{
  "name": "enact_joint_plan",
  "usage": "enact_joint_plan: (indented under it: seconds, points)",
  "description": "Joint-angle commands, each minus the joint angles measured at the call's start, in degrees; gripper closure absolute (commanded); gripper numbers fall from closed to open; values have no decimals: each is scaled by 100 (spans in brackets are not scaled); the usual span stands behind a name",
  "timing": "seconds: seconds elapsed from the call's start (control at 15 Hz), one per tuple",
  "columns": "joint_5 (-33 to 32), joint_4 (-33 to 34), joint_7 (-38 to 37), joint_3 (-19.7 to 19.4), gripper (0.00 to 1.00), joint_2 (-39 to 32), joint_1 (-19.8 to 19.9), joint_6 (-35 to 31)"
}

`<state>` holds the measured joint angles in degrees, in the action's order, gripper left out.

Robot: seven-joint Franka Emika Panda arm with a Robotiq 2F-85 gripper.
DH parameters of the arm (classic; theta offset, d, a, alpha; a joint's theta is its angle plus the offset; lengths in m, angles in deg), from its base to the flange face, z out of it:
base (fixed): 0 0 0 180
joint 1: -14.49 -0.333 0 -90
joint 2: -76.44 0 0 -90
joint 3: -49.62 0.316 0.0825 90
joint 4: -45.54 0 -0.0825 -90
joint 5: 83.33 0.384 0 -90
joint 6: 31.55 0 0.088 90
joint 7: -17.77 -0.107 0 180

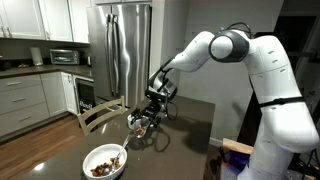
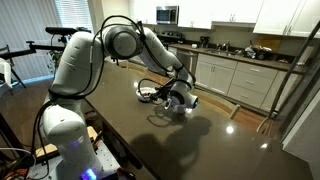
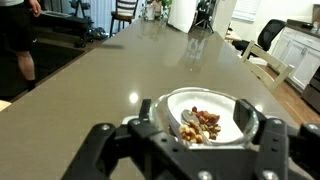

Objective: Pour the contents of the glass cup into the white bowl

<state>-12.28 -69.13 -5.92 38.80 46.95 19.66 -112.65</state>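
My gripper (image 1: 146, 116) hangs over the dark table and is shut on the glass cup (image 1: 139, 122), a small clear glass held tilted; it also shows in an exterior view (image 2: 181, 100). In the wrist view the glass cup (image 3: 160, 114) sits between my two black fingers (image 3: 200, 122), its clear wall curving across the view. The white bowl (image 1: 105, 162) stands on the table, below and in front of my gripper, with brown food pieces and a utensil in it. In the wrist view the bowl (image 3: 228, 105) shows through the glass.
The dark table (image 1: 185, 130) is long and glossy. A wooden chair (image 1: 95, 115) stands at its side beside the bowl. A steel fridge (image 1: 125, 45) and kitchen counters are behind. Small items and a cable lie near the arm (image 2: 147, 92). A person stands far left (image 3: 15, 40).
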Motion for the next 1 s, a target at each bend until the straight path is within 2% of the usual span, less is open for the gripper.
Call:
enact_joint_plan:
  seconds: [0.0, 0.93]
  points:
    - [-284, -6, -80, 39, 41, 185, -144, -350]
    - [-419, 90, -326, 111, 41, 431, -173, -553]
